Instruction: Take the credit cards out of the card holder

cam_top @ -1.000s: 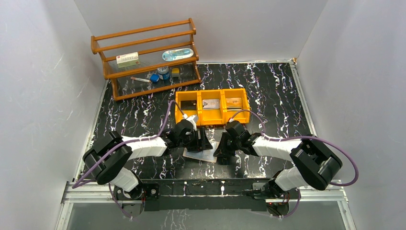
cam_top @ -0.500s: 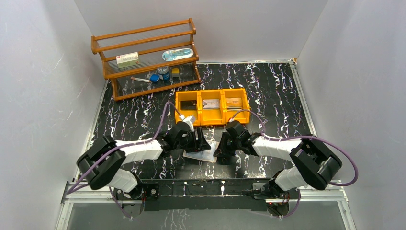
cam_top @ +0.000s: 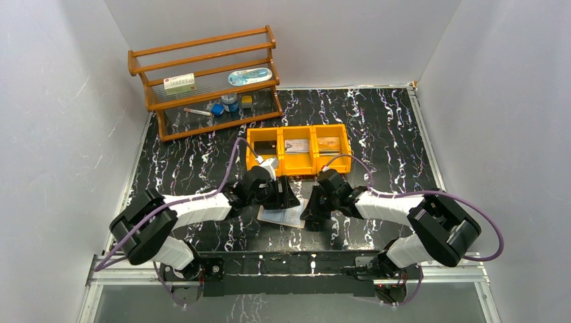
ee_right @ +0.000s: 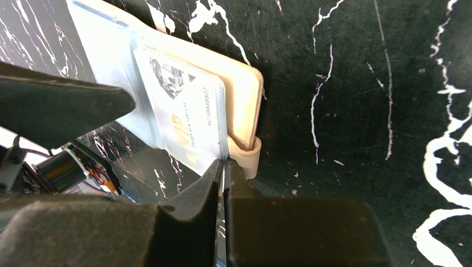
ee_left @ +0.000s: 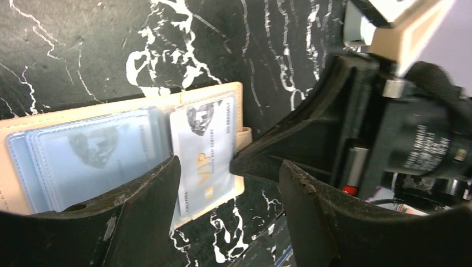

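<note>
The card holder [cam_top: 281, 217] lies open on the black marble table between my two grippers. In the left wrist view its pale blue pockets [ee_left: 83, 150] face up, and a silvery VIP credit card [ee_left: 203, 150] sticks partly out of the right leaf. My left gripper [ee_left: 229, 167] is open, one finger low over the blue pocket, the other off the holder. My right gripper [ee_right: 224, 164] is shut on the near edge of the silvery card [ee_right: 186, 122], beside the holder's tan clasp loop [ee_right: 247, 158]. From above, the left gripper [cam_top: 286, 197] and right gripper [cam_top: 311, 214] flank the holder.
A yellow three-compartment bin [cam_top: 297, 163] stands just behind the grippers, with a dark card [cam_top: 264, 146], a silvery card [cam_top: 297, 146] and a tan card [cam_top: 328, 142] in it. A wooden shelf [cam_top: 205, 81] with small items is at the back left.
My left arm has shifted a little, elbow lower and gripper slightly further back over the holder. The right arm and the holder have not visibly moved.
</note>
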Tool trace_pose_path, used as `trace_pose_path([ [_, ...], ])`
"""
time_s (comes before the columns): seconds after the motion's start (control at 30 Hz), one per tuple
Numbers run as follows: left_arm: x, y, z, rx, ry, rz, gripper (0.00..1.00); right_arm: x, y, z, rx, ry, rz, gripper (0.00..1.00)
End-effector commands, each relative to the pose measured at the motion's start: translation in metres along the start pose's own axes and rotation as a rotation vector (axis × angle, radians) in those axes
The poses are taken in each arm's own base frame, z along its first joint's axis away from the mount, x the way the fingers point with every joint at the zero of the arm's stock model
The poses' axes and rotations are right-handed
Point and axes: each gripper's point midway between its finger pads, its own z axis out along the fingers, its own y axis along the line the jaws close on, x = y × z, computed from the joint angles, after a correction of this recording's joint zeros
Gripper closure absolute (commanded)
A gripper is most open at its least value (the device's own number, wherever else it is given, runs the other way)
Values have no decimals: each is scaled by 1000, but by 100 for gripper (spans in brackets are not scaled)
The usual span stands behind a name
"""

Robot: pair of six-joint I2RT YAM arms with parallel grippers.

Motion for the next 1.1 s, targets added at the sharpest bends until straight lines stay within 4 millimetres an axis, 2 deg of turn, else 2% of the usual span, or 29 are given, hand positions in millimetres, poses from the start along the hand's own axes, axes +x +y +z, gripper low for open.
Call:
trace_pose_path([
  [0.0, 1, -3, 9, 23, 6, -18, 36, 12, -48, 8, 178, 15, 15, 89],
  [0.33, 15, 21, 14, -50, 31, -30, 38, 11, -49, 8, 179, 11, 14, 89],
  [0.67, 38, 25, 7, 5, 87, -34, 55, 12, -47, 12, 163, 25, 18, 88],
  [0.8, 44, 20, 3, 76, 80, -59, 65, 13, -46, 14, 161, 30, 22, 90],
  [0.9, 46, 14, 1, 132, 72, -63, 70, 12, -47, 15, 162, 28, 23, 95],
  [1.0, 49, 4, 2, 200, 96, -56, 72, 12, -46, 15, 157, 37, 21, 93],
  [1.07, 52, 0, 4, 222, 113, -54, 77, 12, -45, 15, 154, 38, 20, 91],
])
